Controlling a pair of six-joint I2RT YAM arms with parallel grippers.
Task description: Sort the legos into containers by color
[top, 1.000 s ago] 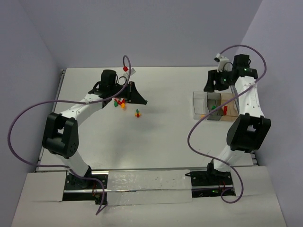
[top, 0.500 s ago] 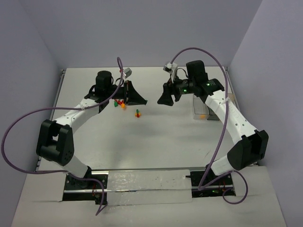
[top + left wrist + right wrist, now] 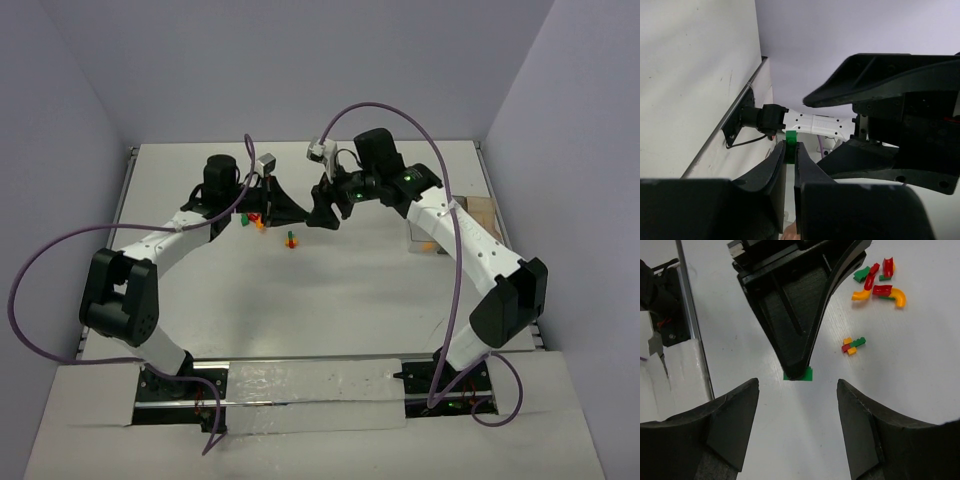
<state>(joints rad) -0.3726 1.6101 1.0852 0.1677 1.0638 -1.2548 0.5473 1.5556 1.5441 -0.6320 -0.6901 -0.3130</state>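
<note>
In what looks like a handover, the left hand, clenched on a green brick pinched at its very tips, presents it to the right hand. That hand's fingers stand spread to either side, grasping nothing. A clean pass likely means centring them on the brick's exposed end (little of it shows) and clamping before the left lets go. The other legos lie at 10 o'clock on the table, and the containers sit at 3 o'clock.
</note>
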